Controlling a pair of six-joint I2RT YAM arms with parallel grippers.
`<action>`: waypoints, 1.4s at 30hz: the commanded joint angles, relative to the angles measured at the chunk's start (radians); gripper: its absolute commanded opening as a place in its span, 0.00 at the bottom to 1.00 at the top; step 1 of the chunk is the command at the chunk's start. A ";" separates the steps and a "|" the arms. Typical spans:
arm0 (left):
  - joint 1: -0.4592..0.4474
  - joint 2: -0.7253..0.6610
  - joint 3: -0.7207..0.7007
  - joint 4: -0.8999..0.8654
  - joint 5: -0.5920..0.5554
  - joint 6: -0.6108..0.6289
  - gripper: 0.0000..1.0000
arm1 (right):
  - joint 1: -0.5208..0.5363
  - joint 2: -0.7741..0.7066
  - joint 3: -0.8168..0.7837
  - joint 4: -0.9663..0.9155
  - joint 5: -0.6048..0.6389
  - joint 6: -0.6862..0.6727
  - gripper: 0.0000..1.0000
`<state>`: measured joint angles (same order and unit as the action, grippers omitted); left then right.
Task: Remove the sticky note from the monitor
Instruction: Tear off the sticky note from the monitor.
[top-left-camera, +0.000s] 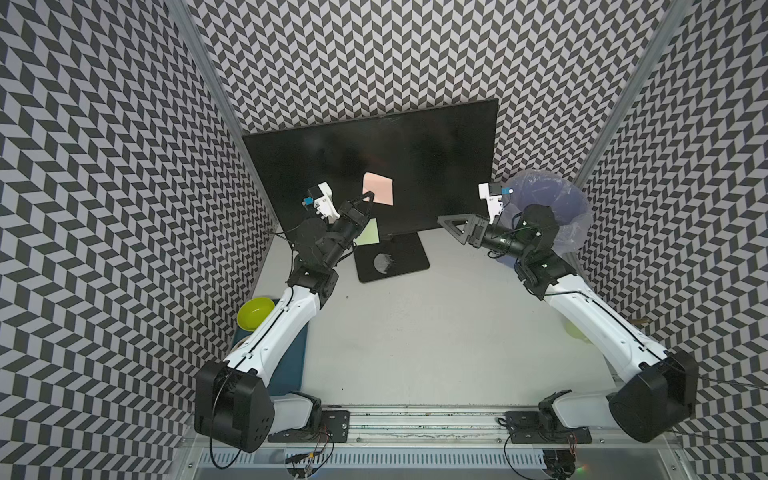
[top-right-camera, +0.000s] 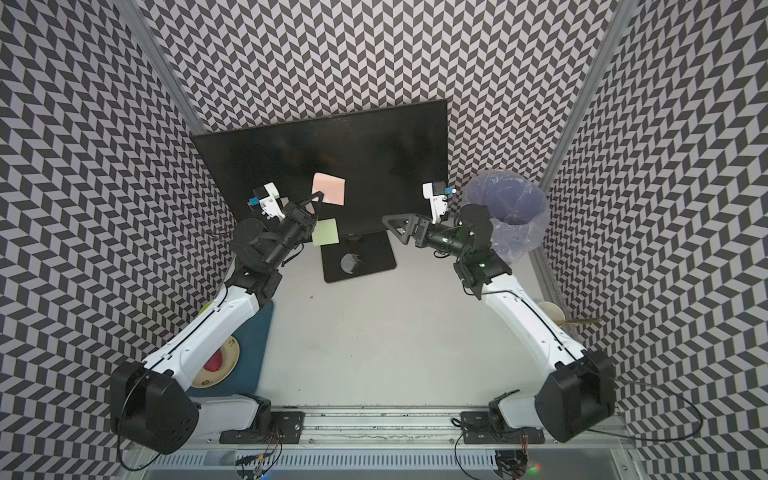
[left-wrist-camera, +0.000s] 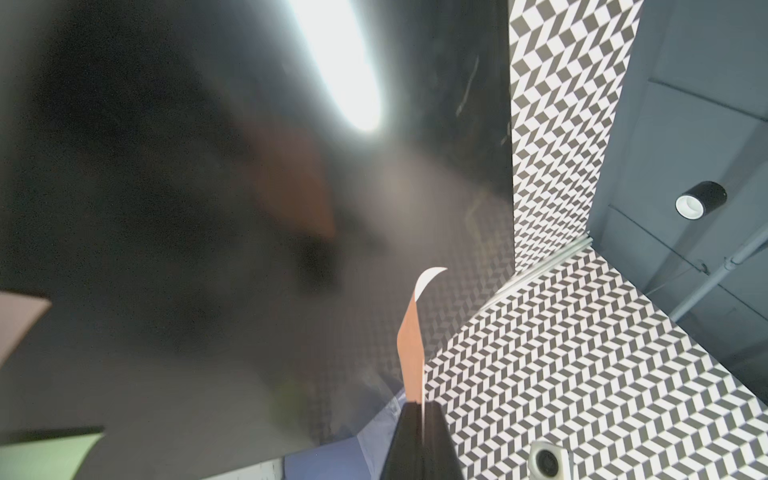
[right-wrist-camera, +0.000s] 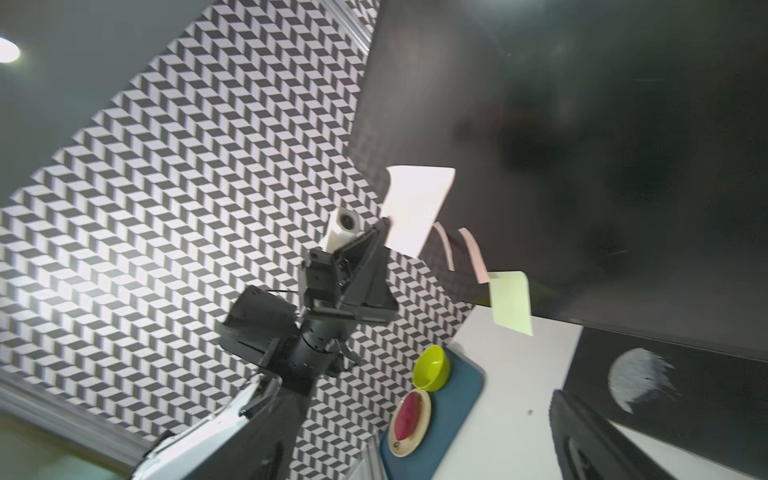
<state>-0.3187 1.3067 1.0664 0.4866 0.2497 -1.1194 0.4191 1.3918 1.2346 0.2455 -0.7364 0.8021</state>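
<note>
**Away from the screen, the left gripper has the pink note by its corner**

Although glare washes out much of the left wrist view, both top views show the scene plainly. The monitor (top-left-camera: 415, 153) stands upright at the back of the table, its dark screen facing the arms. Its flat base (top-left-camera: 405, 249) (the one with the round grey mark) lies on the white surface in front. Just beside the monitor's right edge stands a bin (top-left-camera: 579, 220) lined with a clear bag, behind the right arm's wrist. A blue tray (top-left-camera: 298, 353) lies at the table's left edge, partly under the left arm, with a yellow-green bowl (top-left-camera: 254, 312) at its far end.

The right gripper (top-left-camera: 451, 224) hangs before the lower right of the screen, jaws spread wide with nothing between them, well apart from both notes. The left gripper (top-left-camera: 367, 195) is up at the screen's lower middle, jaws pressed together on the lower left corner of the pink note (top-left-camera: 379, 188). In the left wrist view the paper shows edge-on, pinched between the fingertips and curling at its free tip. The whole note is lifted off the glass. A green note (top-left-camera: 370, 232) hangs at the screen's bottom edge, just below the pink one.
</note>
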 joint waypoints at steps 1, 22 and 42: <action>-0.042 -0.018 -0.020 0.029 0.017 -0.008 0.00 | 0.044 0.041 0.006 0.217 -0.032 0.151 0.95; -0.149 -0.028 -0.027 0.048 0.110 0.016 0.00 | 0.081 0.167 0.045 0.439 -0.062 0.336 0.63; -0.146 -0.059 -0.028 0.005 0.105 0.082 0.47 | 0.073 0.153 0.075 0.313 -0.044 0.234 0.00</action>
<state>-0.4644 1.2808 1.0344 0.4992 0.3573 -1.0687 0.4995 1.5711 1.2713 0.5812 -0.7940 1.1049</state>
